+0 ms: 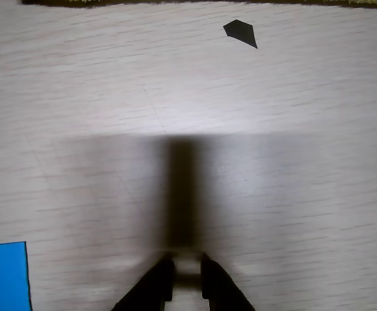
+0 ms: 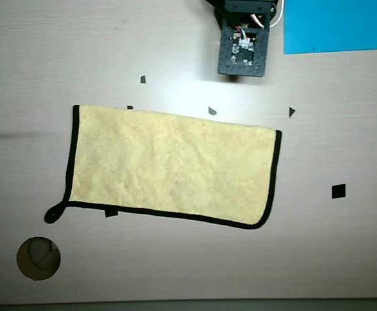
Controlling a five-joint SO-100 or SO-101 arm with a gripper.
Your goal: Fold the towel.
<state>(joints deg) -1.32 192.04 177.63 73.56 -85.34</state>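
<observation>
I'm hovering the hand, fingers nearly closed and empty, over bare desk while the towel is lying apparently once-folded, awaiting another fold.

In the overhead view we see the towel lying flat in the middle of the table, its loop at the lower left corner. The arm sits above the towel's upper edge, apart from it, with a sheet to its right in the top right corner. A round hole lies below the loop, near the table's lower left
</observation>
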